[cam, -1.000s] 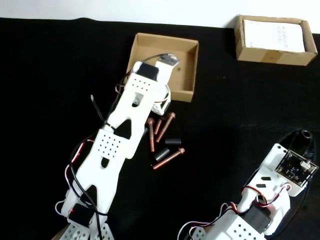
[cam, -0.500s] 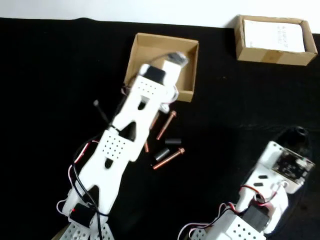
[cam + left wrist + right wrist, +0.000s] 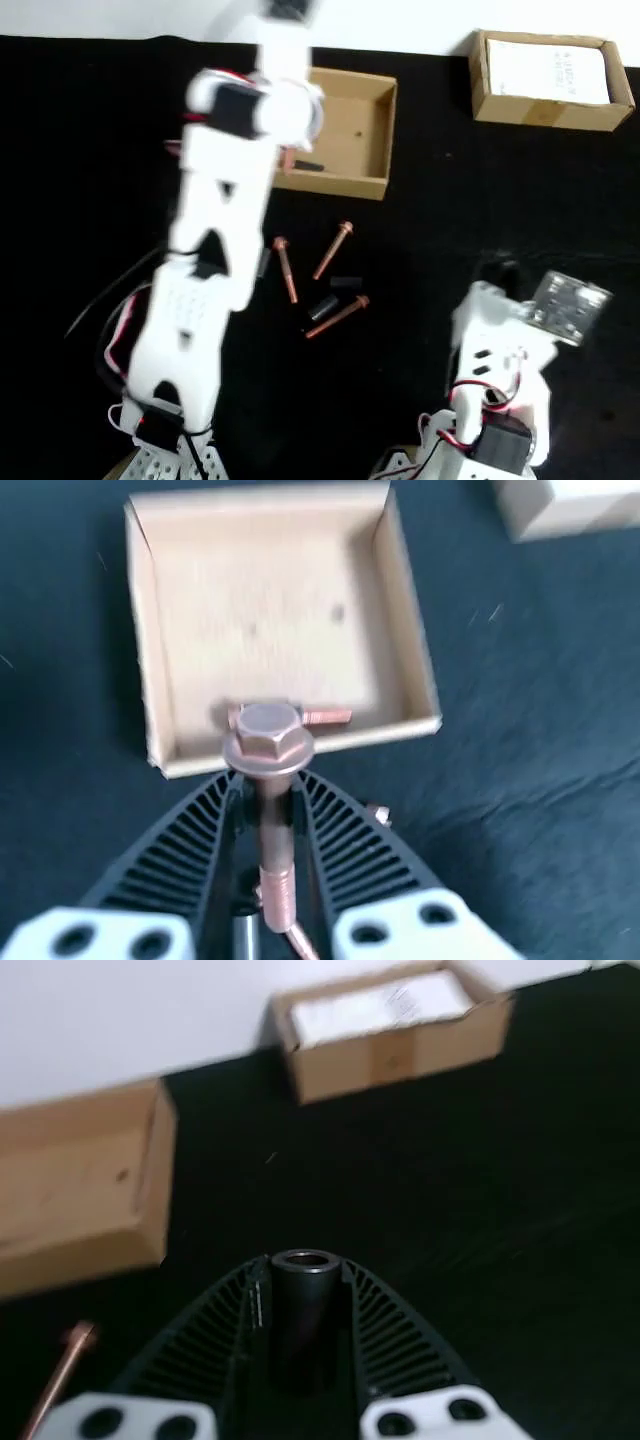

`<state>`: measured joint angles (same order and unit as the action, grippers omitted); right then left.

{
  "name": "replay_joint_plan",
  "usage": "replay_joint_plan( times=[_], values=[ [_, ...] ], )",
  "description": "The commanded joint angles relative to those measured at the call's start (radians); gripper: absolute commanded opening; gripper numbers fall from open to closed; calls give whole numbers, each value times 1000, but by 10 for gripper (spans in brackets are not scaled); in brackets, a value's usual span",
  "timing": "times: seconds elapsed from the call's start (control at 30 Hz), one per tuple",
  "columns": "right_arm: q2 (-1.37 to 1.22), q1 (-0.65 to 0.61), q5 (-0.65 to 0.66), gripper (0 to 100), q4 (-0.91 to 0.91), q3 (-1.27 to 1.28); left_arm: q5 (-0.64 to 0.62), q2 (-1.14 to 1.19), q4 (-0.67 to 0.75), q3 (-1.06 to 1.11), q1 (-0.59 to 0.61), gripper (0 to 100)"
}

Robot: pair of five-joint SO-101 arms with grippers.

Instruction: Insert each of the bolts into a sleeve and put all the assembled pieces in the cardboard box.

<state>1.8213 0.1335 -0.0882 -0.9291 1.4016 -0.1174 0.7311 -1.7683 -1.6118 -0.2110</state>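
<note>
Currently the left gripper [image 3: 266, 783] is clamped on a bolt [image 3: 268, 742]. It's copper-coloured w/ a hex head and flange, a smooth shank and thread at the far end. Its long axis runs along the gripper's midline btwn the two black ribbed fingers [image 3: 200, 825]. The head sticks out past the fingertips and the threaded end points back toward the wrist. The bolt is over the near wall of the cardboard box [image 3: 408, 630], head toward the box. The box is shallow, open-topped, plain brown. A small copper piece [image 3: 327, 717] lies inside by that wall, mostly hidden behind the bolt head, so can't tell exactly what it is.

The right gripper [image 3: 302, 1272] is closed on a sleeve [image 3: 300, 1305], a short dark tube w/ its open bore visible at the end. Its axis likewise runs along the gripper's midline, open end outward at the fingertips. It's aimed approx at the gap btwn the cardboard box and a second box [image 3: 395, 1030] w/ white paper in it.

From the high view, the left arm [image 3: 215, 250] stretches over the black table [image 3: 100, 150] to the box's left side. The right arm [image 3: 500, 380] sits at the near right, well apart. Btwn them lie three loose bolts [image 3: 285, 270] at diff angles, w/ three dark sleeves [image 3: 346, 284] near them.
</note>
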Motion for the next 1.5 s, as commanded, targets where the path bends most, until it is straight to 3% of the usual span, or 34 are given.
replay_joint_plan(
  times=[0.0,0.1,0.33,0.47,0.73,0.87,1.0,1.13,1.47],
  values=[
    [15,-93,-5,7,-45,-54,-6,-223,-8,45,28,8],
    [15,-151,-8,7,-53,-54,-5,-421,-8,266,27,8],
    [15,-295,29,7,-45,-24,77,-980,25,1003,-48,8],
    [15,-383,49,7,56,35,77,-1124,264,1317,-53,8],
    [15,-466,54,7,372,189,74,-1142,778,1762,-87,8],
    [15,-504,54,7,456,255,52,-1141,1020,1900,-150,8],
    [15,-519,54,7,499,288,-138,-1142,1183,1977,-209,8],
    [15,-516,54,7,518,300,-244,-1148,1212,1979,-260,8],
    [15,-515,54,7,518,300,-342,-1150,1212,1975,-323,8]
  ],
)
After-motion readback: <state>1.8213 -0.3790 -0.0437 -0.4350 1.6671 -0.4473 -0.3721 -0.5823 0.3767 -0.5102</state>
